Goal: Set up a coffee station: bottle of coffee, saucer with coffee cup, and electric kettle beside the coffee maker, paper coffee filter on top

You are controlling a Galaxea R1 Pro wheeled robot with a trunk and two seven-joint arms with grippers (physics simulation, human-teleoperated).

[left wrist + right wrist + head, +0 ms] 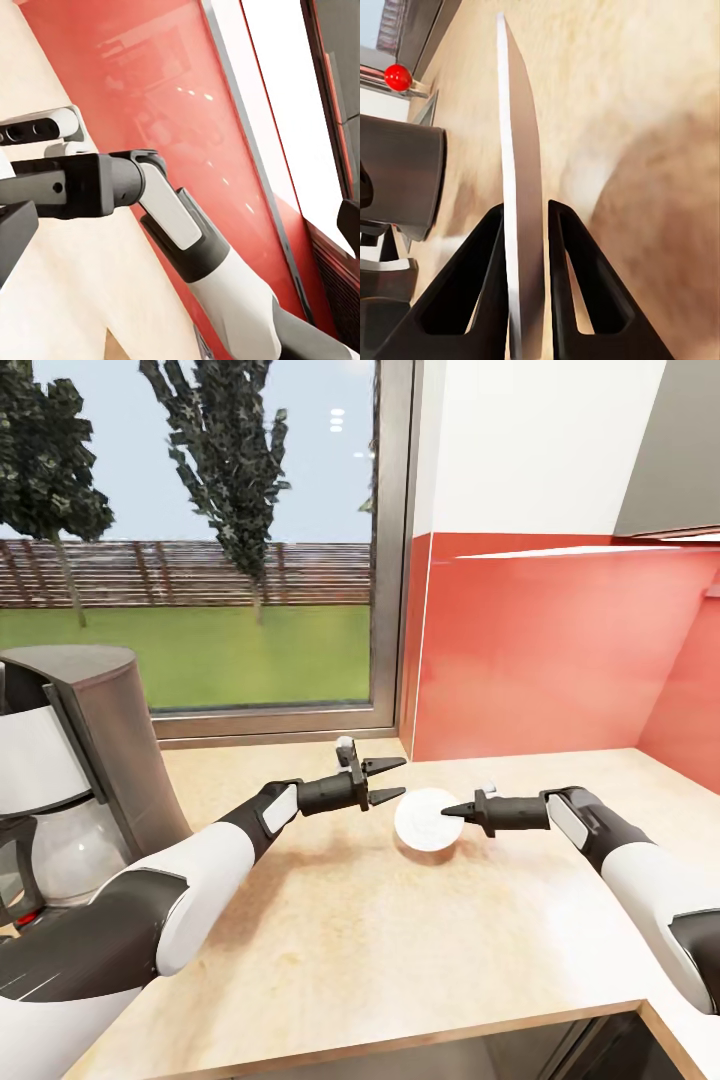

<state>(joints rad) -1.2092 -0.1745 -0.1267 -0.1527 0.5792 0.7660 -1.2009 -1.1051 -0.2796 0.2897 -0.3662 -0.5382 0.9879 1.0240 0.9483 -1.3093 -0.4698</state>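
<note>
Saucer (521, 187) between right tool (526, 214) fingers

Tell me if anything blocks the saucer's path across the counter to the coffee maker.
Yes: the open left gripper and its forearm hang between the saucer, pinched by the right gripper, and the coffee maker; the countertop there is otherwise bare.

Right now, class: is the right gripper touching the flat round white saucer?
Touching. The right wrist view shows the right gripper with both black fingers pressed against the thin edge-on saucer between them.
</note>
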